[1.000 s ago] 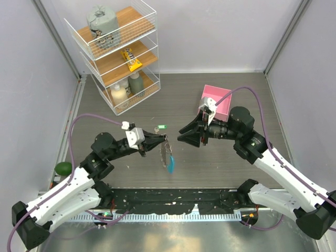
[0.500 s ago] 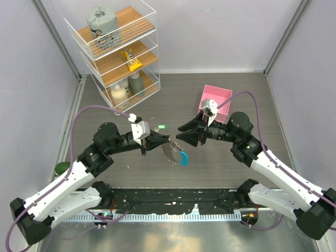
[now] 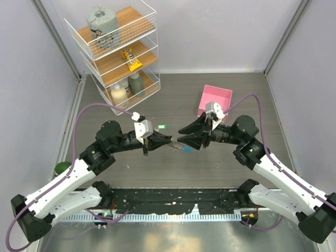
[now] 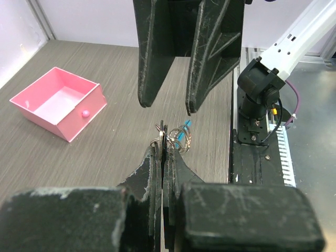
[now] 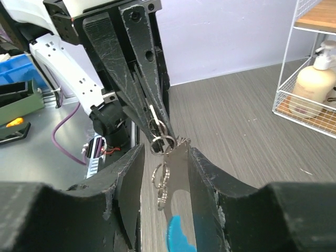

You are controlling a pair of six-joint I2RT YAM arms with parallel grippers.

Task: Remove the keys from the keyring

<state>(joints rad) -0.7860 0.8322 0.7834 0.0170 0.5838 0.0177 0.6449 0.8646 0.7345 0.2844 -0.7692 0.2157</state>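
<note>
Just below the pink box (image 3: 215, 101), on the side nearer the robot, the two arms are meeting tip to tip above the counter (image 3: 178, 94). The left end effector (image 3: 167, 142) is squeezing tight shut on the keyring (image 4: 169, 137) and holding it up in the air. The keys (image 5: 177, 170) are hanging off it in a bunch, and the blue band (image 5: 181, 237) is sitting at the end of the bunch closest to the pink box. The right end effector (image 3: 180, 136) is standing about half open with one finger on each side of the keys. It is not pinching anything yet, as far as I can see.

I am guessing the job now is picking one key. The right fingers should be closing on the flat sides of just one key, not on the ring or the blue band. The left side should be holding very still. The keys are crowding close, so grabbing two at once is an easy slip. The key should then be going round the loop to its gap, not getting yanked.

One second ago the bunch was hanging straight down, farther from the pink box, and the right end effector was waiting apart from it. Now the left arm is holding still, and the right fingers are sitting around the keys.
</note>
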